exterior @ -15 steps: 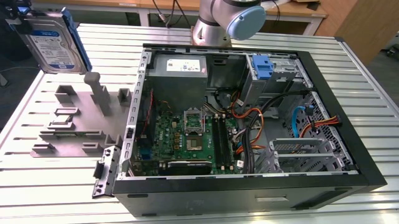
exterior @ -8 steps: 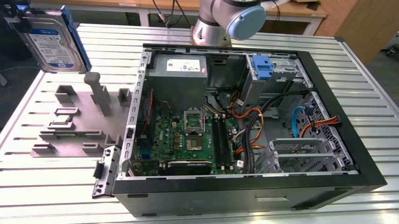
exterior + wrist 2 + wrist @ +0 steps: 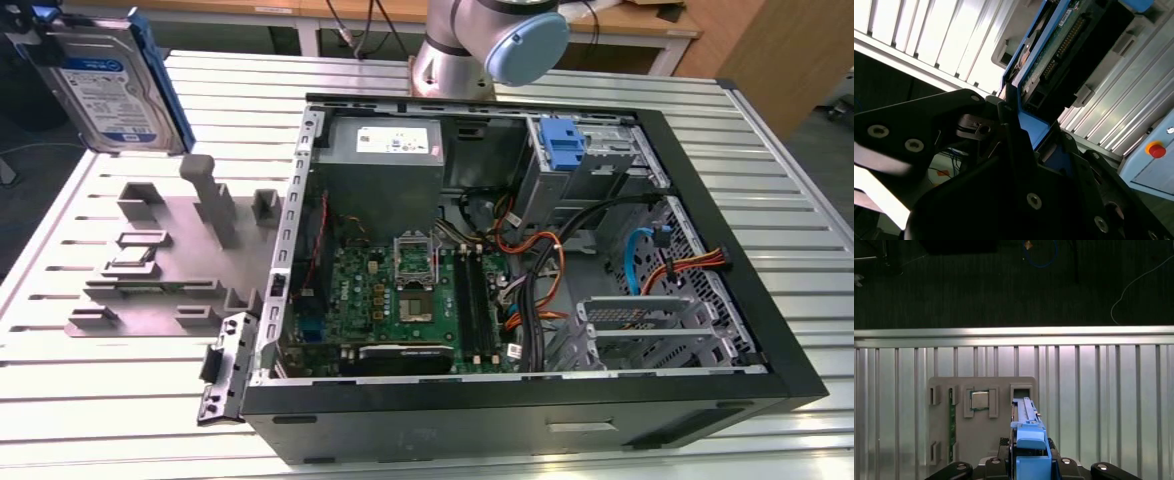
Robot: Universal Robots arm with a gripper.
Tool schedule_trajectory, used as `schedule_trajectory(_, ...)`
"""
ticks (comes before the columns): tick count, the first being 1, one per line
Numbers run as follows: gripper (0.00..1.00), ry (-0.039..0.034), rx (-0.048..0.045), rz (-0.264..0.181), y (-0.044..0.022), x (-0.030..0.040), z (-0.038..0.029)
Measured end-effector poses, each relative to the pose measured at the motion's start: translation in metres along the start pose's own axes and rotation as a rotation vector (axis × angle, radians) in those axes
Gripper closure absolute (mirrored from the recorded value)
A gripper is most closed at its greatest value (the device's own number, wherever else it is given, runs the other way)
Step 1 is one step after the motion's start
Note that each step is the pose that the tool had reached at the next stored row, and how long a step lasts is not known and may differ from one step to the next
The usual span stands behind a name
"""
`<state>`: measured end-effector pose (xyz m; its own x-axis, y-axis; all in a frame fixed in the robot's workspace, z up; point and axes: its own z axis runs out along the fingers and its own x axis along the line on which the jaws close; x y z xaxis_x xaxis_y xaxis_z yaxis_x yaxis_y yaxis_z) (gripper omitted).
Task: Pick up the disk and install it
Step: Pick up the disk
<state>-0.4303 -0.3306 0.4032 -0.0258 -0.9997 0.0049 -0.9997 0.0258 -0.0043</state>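
Note:
The disk, silver-grey with a white-and-blue label and a blue carrier, hangs upright above the table at the exterior view's far left, over the grey fixture plate. My gripper is shut on it. In the first wrist view I see the disk edge-on between the dark fingers. In the second wrist view the gripper clamps the blue carrier, and the green circuit-board side of the disk faces the camera. The open computer case lies to the exterior view's right of the disk.
Inside the case are a blue bracket on the metal drive bay, a grey power supply, the motherboard and loose cables. The fixture plate holds a processor chip and a green memory stick. The arm's base stands behind the case.

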Motion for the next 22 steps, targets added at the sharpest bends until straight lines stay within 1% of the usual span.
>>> schedule_trajectory(22, 0.64, 0.0, -0.0001, 0.0, -0.0001, 0.0001, -0.0107)
